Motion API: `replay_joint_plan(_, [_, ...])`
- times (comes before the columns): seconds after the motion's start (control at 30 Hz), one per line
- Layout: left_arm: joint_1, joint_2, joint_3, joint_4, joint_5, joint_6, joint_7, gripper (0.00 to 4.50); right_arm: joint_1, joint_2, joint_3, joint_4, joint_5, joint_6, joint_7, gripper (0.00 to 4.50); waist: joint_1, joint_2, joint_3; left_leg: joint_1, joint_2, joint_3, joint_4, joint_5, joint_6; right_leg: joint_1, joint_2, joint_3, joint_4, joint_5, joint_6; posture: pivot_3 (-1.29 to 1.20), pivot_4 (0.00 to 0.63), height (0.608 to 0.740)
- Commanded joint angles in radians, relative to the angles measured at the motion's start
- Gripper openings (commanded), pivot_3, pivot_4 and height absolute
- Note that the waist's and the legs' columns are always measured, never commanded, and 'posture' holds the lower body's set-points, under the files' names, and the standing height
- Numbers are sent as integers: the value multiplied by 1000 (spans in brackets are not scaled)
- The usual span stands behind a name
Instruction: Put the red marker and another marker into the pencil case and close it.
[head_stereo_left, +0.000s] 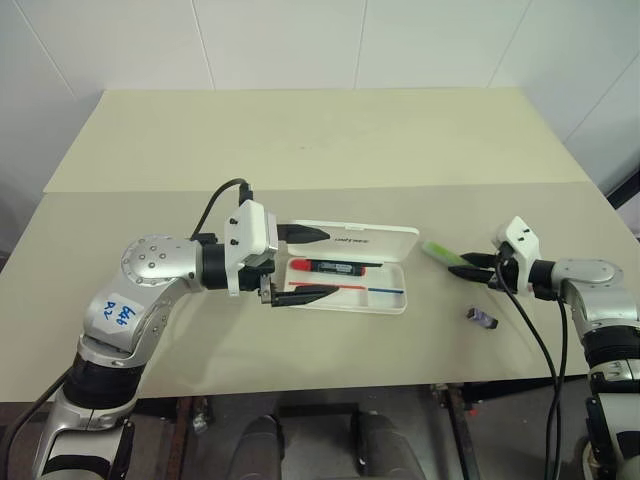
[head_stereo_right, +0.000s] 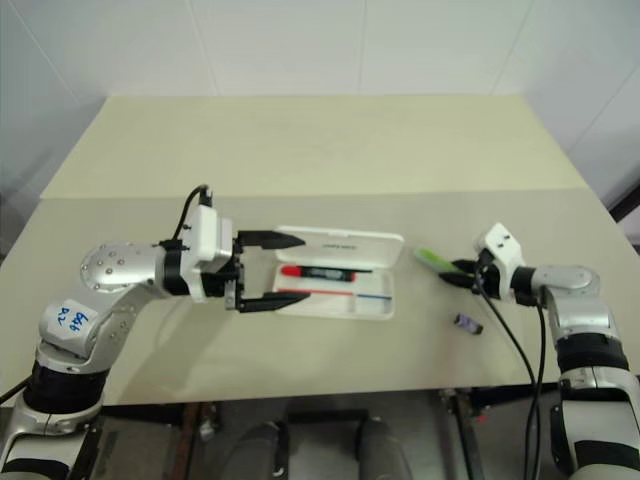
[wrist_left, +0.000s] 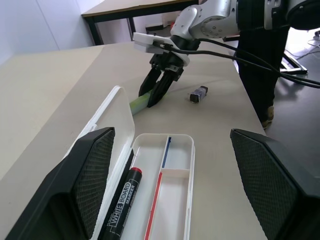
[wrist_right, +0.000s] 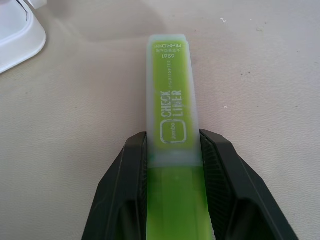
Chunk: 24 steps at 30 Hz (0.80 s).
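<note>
Two risks are showing. The right gripper (wrist_right: 172, 165) is pinching the lime-green highlighter (wrist_right: 171, 95) near its rear end, both black fingers (wrist_right: 131, 170) seeming to press its sides, so the long free end may be swinging or slipping on lifting. At centre frame the pencil case (head_stereo_left: 345, 240) is lying open with the red marker (head_stereo_left: 328, 267) already inside. The left gripper (head_stereo_left: 300, 264) is hanging open-jawed over the case's left end, grasping nothing, and could be nudging the case or blocking the drop.

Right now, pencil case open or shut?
Open: the pencil case has its lid folded back, with the red marker lying in the tray.
</note>
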Motion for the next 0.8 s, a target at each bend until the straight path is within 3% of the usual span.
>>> replay_joint_plan(0.03, [-21,4,-7,15,2,-40,-27,3950,39,-71,-31,-3,-46,14,-67,1113,2,0,0,0,0,0,0,0,0,0,0,0,0,0,0,0,150,740])
replay_joint_plan(0.23, [12,27,-8,59,24,-98,-67,3950,195,-206,-125,-211,16,82,-41,1113,23,0,0,-2,-2,0,-3,0,0,-1,-2,0,-3,0,0,0,150,740])
replay_joint_plan(0.47, [41,41,32,114,15,-152,-103,3950,481,-319,-323,-587,162,252,58,1113,10,1,0,-1,-1,1,-7,-2,-1,-3,-1,0,-4,1,5,0,150,740])
replay_joint_plan(0.63, [81,102,60,181,41,-227,-161,3950,657,-286,-417,-963,313,424,52,1113,-9,1,0,0,1,1,-9,-2,-1,-3,0,0,-4,1,7,0,150,740])
replay_joint_plan(0.8, [128,147,109,225,40,-281,-191,3950,613,-202,-315,-1187,432,529,-42,1113,-12,1,1,0,1,1,-7,-2,-1,-3,0,0,-4,-2,1,0,150,740])
